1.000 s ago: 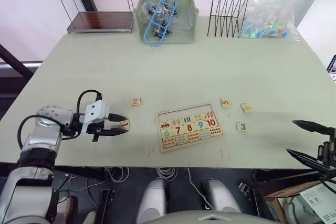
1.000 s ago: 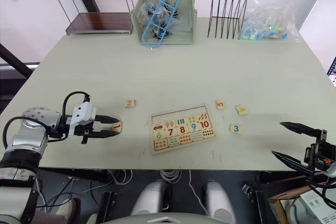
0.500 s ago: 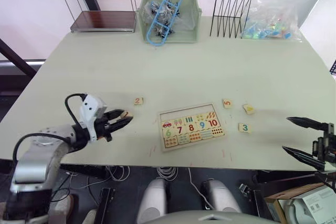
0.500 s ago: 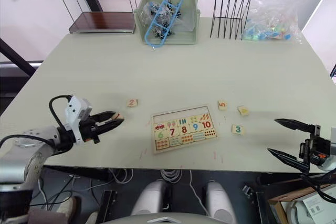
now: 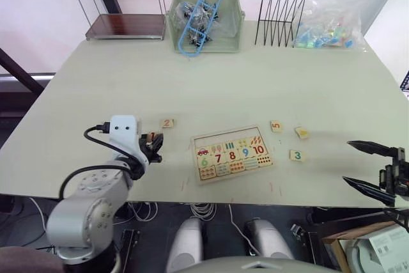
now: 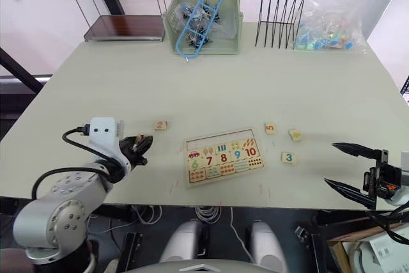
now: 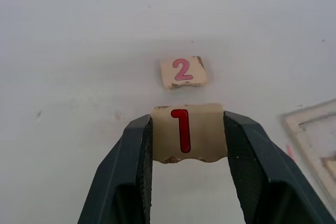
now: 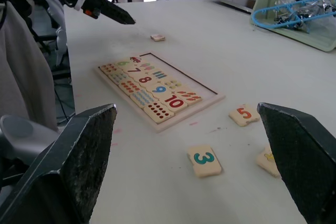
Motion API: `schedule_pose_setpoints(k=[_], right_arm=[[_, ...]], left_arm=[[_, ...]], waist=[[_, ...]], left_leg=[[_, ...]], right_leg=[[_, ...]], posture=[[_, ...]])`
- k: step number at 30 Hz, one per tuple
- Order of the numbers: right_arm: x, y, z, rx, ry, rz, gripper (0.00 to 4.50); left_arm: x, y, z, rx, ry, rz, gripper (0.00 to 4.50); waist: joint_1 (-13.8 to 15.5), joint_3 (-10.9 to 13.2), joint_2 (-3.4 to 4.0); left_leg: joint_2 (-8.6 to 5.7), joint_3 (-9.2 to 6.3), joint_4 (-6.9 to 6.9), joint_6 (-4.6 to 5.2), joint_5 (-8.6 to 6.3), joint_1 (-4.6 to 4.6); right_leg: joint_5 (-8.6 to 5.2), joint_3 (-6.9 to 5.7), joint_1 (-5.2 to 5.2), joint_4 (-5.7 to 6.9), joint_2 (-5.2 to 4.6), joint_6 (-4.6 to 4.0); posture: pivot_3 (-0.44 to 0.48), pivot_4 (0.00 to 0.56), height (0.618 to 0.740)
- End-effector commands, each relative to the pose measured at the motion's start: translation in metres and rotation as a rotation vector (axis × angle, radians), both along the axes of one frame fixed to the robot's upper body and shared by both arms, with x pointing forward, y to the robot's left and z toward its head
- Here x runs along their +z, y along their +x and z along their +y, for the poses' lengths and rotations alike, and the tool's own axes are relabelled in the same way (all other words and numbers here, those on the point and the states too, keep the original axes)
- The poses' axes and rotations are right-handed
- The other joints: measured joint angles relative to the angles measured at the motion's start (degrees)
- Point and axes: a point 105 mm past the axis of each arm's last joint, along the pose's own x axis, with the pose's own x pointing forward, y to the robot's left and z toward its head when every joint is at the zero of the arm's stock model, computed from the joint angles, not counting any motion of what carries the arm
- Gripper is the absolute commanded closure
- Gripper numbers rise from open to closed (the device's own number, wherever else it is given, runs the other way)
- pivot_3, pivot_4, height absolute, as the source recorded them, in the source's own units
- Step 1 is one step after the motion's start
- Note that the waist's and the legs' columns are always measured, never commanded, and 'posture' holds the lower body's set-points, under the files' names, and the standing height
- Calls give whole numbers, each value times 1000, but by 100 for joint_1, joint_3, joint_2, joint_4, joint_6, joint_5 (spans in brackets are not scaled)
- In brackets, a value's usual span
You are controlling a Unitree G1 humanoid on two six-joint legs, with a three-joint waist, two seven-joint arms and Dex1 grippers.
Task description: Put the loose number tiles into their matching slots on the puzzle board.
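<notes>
The left gripper (image 7: 188,136) is clamped on the number 1 tile (image 7: 188,131), one finger against each side edge, the red digit upright between them and the tile lifted clear of the table (image 5: 96,75). The gripper sits near the table's front edge, toward the front left corner. The puzzle board (image 5: 231,153) lies on the side of this gripper that faces the table's right edge, also close to the front edge, with a strip of bare table between them. Its long axis runs roughly along the front edge, slightly skewed.

The empty slots (image 5: 223,138) form the bare row along the board's far side, above the printed 6 to 10; the end slot nearest the gripper is presumably the one for this tile. The coming move is therefore judged to be a short carry toward the table's right edge and a little away from the front edge. The left arm is plainly the nearer one for it.

The number 2 tile (image 7: 182,71) lies flat just beyond the held tile, apart from it. The number 5 tile (image 5: 275,126), the number 3 tile (image 5: 295,155) and a tile with a yellow mark (image 5: 301,132), its digit not legible, lie between the board and the table's right edge. The right gripper (image 5: 365,167) hangs off the front right corner with its fingers spread wide, holding nothing.
</notes>
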Motion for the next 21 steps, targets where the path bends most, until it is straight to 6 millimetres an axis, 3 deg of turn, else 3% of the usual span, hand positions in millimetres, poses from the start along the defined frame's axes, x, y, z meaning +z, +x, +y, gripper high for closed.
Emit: schedule_pose_setpoints(k=[1, 7, 9, 14, 21], right_arm=[[8, -1, 2, 2, 0, -30, 0], [9, 3, 7, -1, 7, -40, 0], [10, 4, 8, -2, 8, -42, 0], [11, 4, 9, -4, 11, -41, 0], [9, 6, 10, -8, 13, -38, 0]], left_arm=[[-3, -5, 2, 105, 26, 19, 3033], [-21, -4, -1, 162, -21, 78, 3033], [-23, -4, -4, 155, -51, 86, 1978], [-15, -7, -5, 108, -68, 55, 167], [7, -20, 14, -105, 52, -41, 47]], waist=[[-2, 0, 0], [-4, 2, -3], [-5, 2, -3], [-10, 2, -4], [-22, 3, -4]], left_leg=[[0, 0, 0, 0, 0, 0], [-1, 0, 0, 0, 0, 1], [-2, -2, 0, 0, 0, 0], [-3, -2, 0, 0, 0, -1], [0, -3, -1, -1, -1, -1]], right_leg=[[0, -1, 0, 0, 1, 0], [0, 0, 0, -1, 0, -1], [-1, -1, 0, -1, 1, -2], [-1, 0, 0, -3, 0, -3], [-12, -1, -2, -4, 1, -22]], posture=[[0, 150, 740], [0, 150, 740], [0, 150, 740], [0, 150, 740], [0, 150, 740]])
